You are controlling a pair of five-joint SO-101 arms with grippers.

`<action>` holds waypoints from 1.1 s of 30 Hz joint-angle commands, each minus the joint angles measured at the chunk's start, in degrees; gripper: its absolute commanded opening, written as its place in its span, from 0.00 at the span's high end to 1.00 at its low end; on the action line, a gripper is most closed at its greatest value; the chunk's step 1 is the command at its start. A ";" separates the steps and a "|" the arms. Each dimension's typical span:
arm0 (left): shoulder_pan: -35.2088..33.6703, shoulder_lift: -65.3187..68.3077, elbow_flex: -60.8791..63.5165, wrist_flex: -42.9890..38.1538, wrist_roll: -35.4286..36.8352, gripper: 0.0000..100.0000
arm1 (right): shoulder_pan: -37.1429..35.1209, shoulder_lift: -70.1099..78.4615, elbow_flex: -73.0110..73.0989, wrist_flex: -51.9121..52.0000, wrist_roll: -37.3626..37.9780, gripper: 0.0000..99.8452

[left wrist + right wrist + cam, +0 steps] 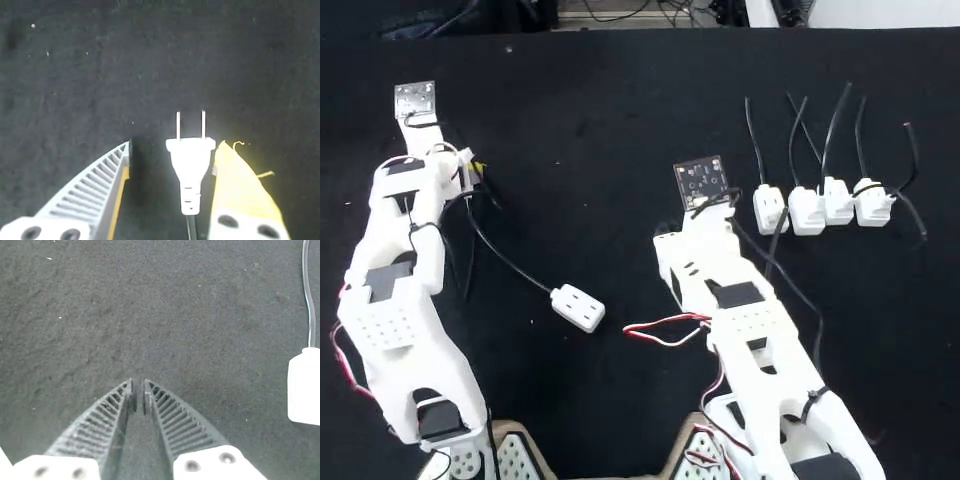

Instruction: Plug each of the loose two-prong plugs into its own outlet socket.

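Fingers are taken first. The left fingers point(102, 187) are seen spread wide over the table point(75, 65), and a white two-prong plug point(190, 160) lies between them, with its two prongs pointed away from the wrist. The plug is just beside the yellow-taped finger, perhaps touching it, while a clear gap is left to the grey ribbed finger, so nothing is clamped yet. The right fingers point(172, 415) are drawn almost together, with only a thin slit left between them, and nothing is held. A white block point(304, 385) with its cord lies near them on the table.

The step in hand is judged to be the grasp of a first plug. For the next move, the left fingers must be closed on the plug body behind the prongs, so that the prongs are kept free and straight. Afterwards a socket must be chosen and the prongs lined up with its slots. Some pull from the black cord point(505, 255) is to be expected during the lift.

From above, one plug is counted at the left fingers. One white outlet socket point(578, 307), with slots on its face, is counted at the end of a separate black cord, well apart from the plug. Four white pieces point(807, 211) with black cords are counted in a row near the right arm. Whether these are plugs or sockets cannot be told.
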 commanded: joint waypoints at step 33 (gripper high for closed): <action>5.49 -35.96 -13.76 59.96 0.62 0.97 | 0.88 -17.10 -7.25 21.45 -0.18 0.98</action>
